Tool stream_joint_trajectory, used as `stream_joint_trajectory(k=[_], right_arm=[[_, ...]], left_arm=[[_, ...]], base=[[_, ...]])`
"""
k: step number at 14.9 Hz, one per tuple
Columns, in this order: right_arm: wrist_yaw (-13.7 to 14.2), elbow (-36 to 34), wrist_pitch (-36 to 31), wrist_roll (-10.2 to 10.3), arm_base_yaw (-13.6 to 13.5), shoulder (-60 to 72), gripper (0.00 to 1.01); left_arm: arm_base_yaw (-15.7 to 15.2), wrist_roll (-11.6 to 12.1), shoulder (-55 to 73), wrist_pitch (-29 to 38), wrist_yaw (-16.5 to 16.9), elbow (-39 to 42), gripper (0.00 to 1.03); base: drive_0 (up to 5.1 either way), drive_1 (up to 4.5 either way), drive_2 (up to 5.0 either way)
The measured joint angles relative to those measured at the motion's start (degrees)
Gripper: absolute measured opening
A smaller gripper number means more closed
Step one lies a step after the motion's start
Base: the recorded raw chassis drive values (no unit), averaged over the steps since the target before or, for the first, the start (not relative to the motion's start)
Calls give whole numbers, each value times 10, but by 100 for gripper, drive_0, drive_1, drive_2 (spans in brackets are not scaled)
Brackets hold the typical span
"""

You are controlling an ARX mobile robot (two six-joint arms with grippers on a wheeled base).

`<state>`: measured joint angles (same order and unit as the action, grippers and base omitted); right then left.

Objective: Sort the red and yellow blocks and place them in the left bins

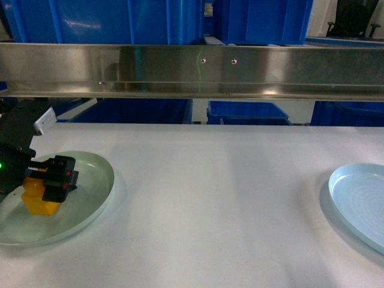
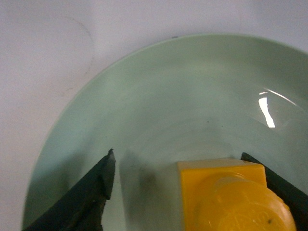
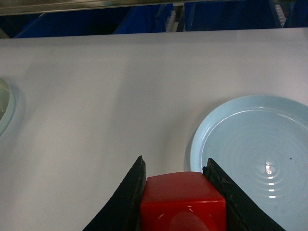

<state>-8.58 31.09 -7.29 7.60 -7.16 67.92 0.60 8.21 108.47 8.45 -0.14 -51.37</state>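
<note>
A white table [image 1: 216, 198] stretched below blue bins [image 1: 108, 21]. At left, the left gripper [image 2: 187, 192] straddled a yellow block [image 1: 39, 200] on the green plate [image 1: 90, 204], fingers spread, studs up. Only the right wrist view showed the right gripper [image 3: 175, 192] pinching a red block [image 3: 183, 199] beside the pale blue plate [image 3: 255, 159].

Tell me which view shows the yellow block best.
Left wrist: the yellow block fills the lower frame, one stud visible, on the green plate between the left gripper fingers, which stand apart. Head shows it small, partly behind the gripper. Right wrist doesn't show it.
</note>
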Motion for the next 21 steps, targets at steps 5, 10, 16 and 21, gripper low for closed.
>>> stream_joint_trajectory(k=[5,10,16,21], right_arm=[[5,0,5,3,-3,0,29],[11,0,5,6,-9,-2,29],[12,57,9,30,-12,-37,29],[13,23,79,42,12,-146,29]], left_arm=[[0,1,-8,-2,32,12,46],[6,-8,-46,-52,61,10,29],[33,-75,-291,-111,135,-32,28],[47,-104,-475,-205,104,1,27]], base=[[0,0,0],[0,0,0],[0,0,0],[0,0,0]])
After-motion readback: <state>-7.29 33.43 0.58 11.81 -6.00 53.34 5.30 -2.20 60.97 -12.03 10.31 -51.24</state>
